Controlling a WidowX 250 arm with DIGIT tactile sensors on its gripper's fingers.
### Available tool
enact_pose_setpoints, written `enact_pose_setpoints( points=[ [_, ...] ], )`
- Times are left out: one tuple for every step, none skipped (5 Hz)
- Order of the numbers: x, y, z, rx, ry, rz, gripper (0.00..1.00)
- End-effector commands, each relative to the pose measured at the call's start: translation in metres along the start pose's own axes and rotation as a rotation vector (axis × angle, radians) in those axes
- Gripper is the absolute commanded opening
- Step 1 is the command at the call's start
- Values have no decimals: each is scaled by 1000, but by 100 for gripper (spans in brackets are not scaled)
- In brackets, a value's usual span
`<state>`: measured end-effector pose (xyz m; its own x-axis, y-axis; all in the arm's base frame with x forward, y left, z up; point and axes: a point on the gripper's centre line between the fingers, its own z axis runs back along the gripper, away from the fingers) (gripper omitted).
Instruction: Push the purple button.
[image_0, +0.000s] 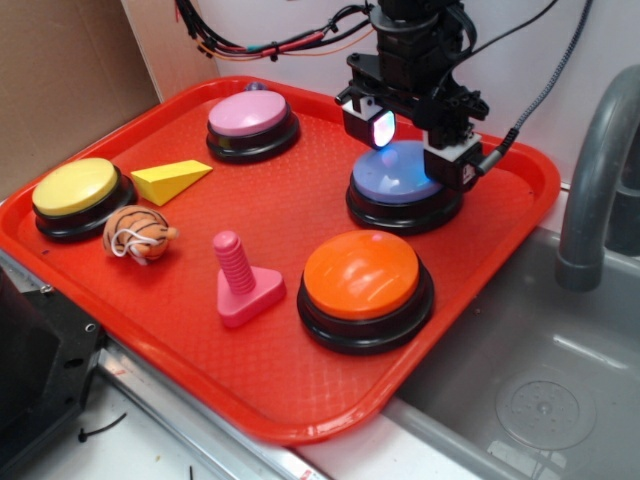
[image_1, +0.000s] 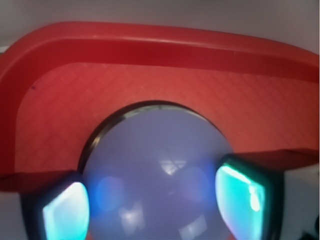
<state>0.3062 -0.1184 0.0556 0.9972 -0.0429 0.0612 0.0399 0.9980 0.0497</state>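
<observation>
On the red tray (image_0: 300, 400) beside a grey sink (image_0: 560, 400) stand four dome buttons, the purple button (image_0: 395, 180) at the far right corner behind the orange button (image_0: 362, 275); the pink button (image_0: 250, 118), the yellow button (image_0: 78, 188) and small toys lie well apart to the left. Gripper (image_0: 412, 145) hangs directly over the purple dome, its fingers spread wide and holding nothing. Approach appears complete; whether the press has begun cannot be told. In the wrist view the dome fills the gap between the glowing fingertips (image_1: 240, 197), centred, very close or touching.
</observation>
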Motion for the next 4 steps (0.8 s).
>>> enact_pose_setpoints(
  points=[
    [6, 10, 55, -16, -134, 11, 100],
    [2, 14, 62, -27, -141, 6, 100],
    [-2, 18, 68, -22, -134, -4, 100],
    [-10, 23, 79, -30, -141, -1, 100]
  ],
)
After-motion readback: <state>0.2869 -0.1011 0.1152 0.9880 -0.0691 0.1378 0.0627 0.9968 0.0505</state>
